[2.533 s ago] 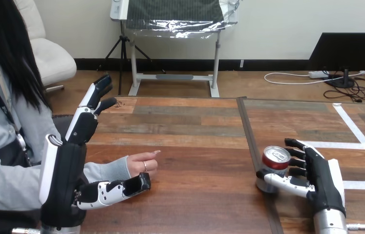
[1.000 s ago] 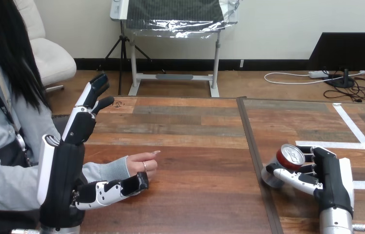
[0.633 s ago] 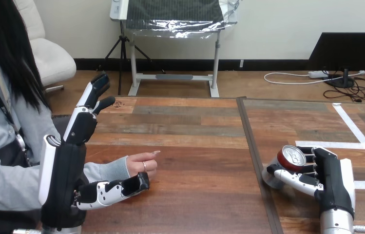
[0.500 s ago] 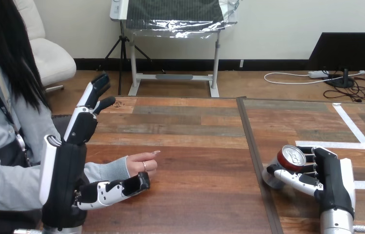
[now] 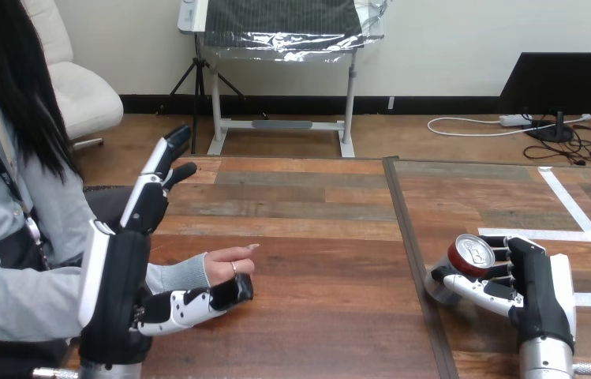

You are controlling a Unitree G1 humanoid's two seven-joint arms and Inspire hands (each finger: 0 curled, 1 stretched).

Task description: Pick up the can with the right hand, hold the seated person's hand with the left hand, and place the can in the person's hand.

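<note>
- Right hand (image 5: 534,286) here is curled round the can (image 5: 470,254), which leans right. Its base is just over the desk (image 5: 316,324) or touching it; I cannot tell which.
- Held on a tilt, the can could slide through my fingers if I swing it across fast.
- My left hand (image 5: 117,288) has its fingers straight and raised and clasps nothing. Its thumb lies just beside the person's hand (image 5: 227,267).
- If the can arrives before that hand is steadied, it may roll off.
- Bare wood lies between them, crossed by a dark seam (image 5: 412,260); a low carry could catch there.
- The far edge is well clear.
</note>
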